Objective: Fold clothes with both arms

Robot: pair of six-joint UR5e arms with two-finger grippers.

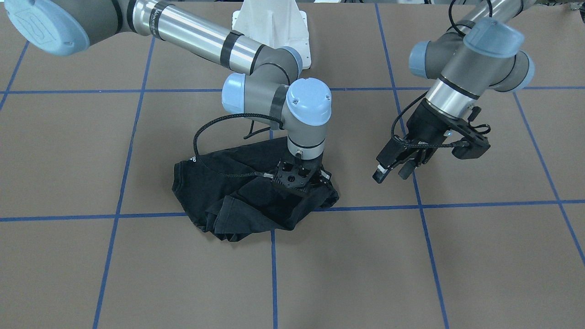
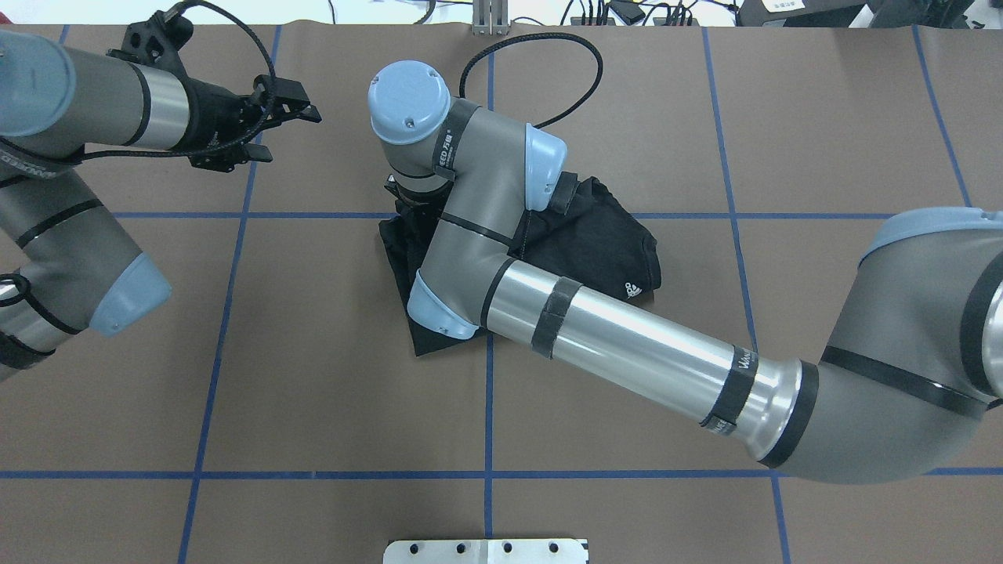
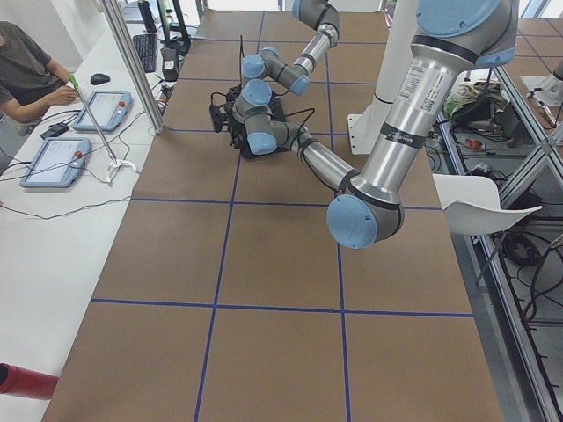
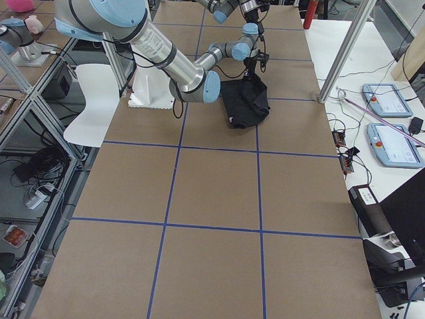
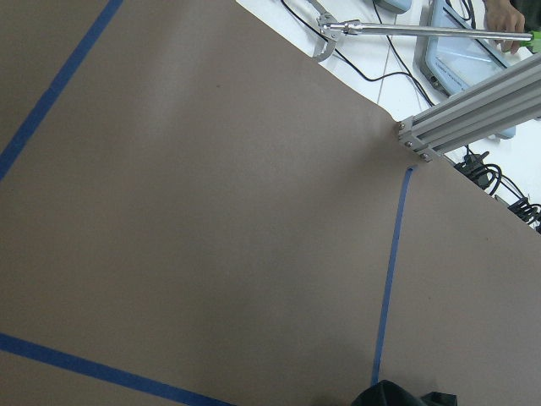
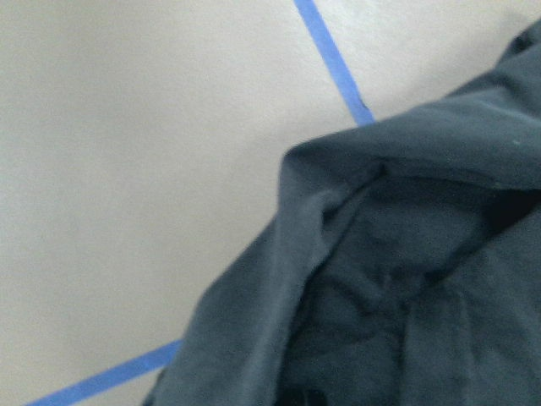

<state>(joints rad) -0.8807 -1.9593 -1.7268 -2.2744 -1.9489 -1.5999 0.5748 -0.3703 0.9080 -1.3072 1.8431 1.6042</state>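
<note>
Pressing my right arm (image 1: 301, 114) onto the black T-shirt (image 1: 237, 201) heaped in the middle of the table (image 1: 411, 274), I cannot tell whether its jaws are clamped. The jaws of my left arm (image 1: 457, 87) hang apart. Limp, light cloth: pinch a hem.

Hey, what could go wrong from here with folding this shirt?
1. The shirt lies bunched in a heap with the right gripper down in its folds, so it may pinch several layers at once.
2. The left gripper hangs off to the side, holding nothing; a one-armed pull could drag the whole shirt.
3. The right arm's cable loops low over the cloth and might snag.
</note>
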